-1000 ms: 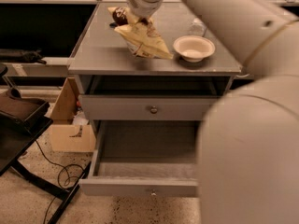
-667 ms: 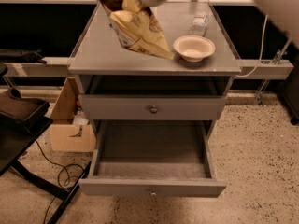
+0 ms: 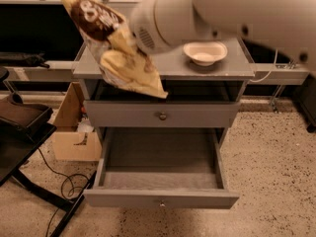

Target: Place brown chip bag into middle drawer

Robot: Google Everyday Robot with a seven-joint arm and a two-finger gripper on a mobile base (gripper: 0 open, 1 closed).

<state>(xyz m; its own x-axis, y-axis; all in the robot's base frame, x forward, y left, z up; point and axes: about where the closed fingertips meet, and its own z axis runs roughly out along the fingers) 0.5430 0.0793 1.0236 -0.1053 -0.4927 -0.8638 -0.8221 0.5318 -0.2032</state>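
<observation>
The brown chip bag [image 3: 114,46], dark brown with pale yellow ends, hangs tilted in the air in front of the cabinet's top left corner. My gripper [image 3: 132,36] sits at the end of the white arm, pressed against the bag's right side and shut on it; the fingers are hidden behind the bag. The middle drawer [image 3: 163,154] is pulled out below, a shallow grey tray with a small knob on its front. Nothing lies in it. The bag is well above it and toward its left.
A white bowl [image 3: 205,52] stands on the grey cabinet top [image 3: 173,65]. A closed drawer front with a knob [image 3: 160,115] is above the open one. A cardboard box [image 3: 74,130] and black equipment [image 3: 19,127] with cables stand at the left.
The bag has been lifted off the cabinet top and carried up, left and toward the camera. The arm now spans the top of the view.
</observation>
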